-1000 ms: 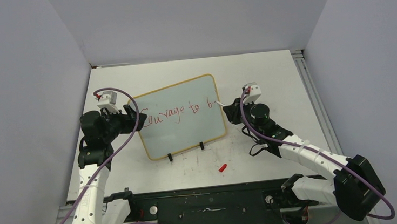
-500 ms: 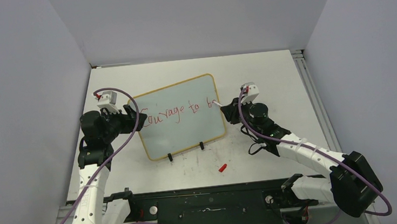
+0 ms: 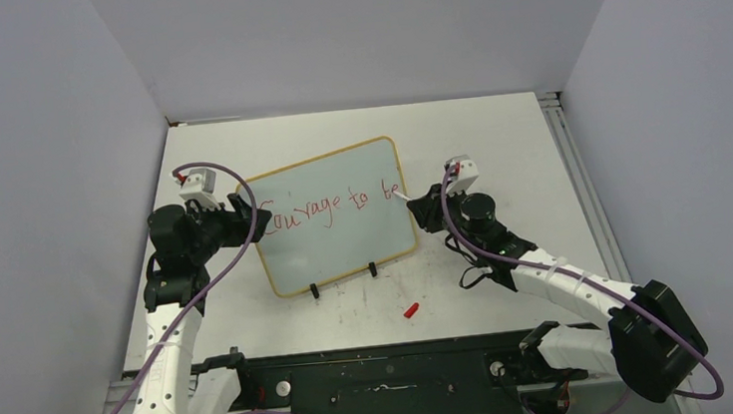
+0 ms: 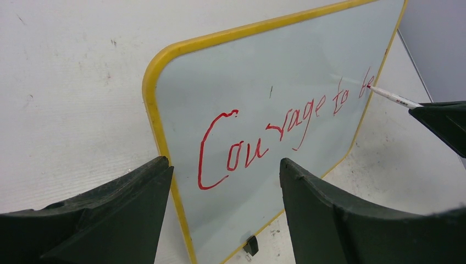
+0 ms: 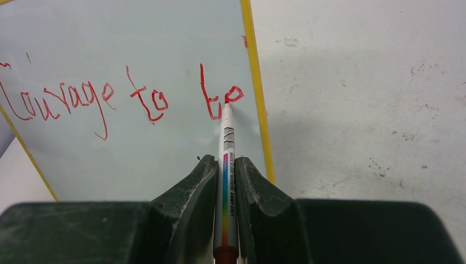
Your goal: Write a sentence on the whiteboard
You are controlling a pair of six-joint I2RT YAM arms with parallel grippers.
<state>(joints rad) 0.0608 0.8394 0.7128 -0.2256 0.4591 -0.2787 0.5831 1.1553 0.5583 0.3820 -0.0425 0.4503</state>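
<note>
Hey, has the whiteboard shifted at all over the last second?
No. In the top view the whiteboard has its black feet in the same spots relative to the red cap lying on the table.

White tabletop boxed in by plain pale walls.

Three matte, grey-lilac walls close in the scene: the back wall (image 3: 357, 28) meets the far edge of the table, while the left wall (image 3: 31, 196) and the right wall (image 3: 695, 118) slant outward toward the near side. The tabletop (image 3: 496, 136) is white and worn, with dark specks, smudges and scuffs (image 5: 384, 159) that show clearly in the wrist views. A pale metal rail (image 3: 571, 164) runs along its right edge, and a black panel (image 3: 387, 375) spans the near edge. The light is soft and even, casting only faint shadows.
</note>
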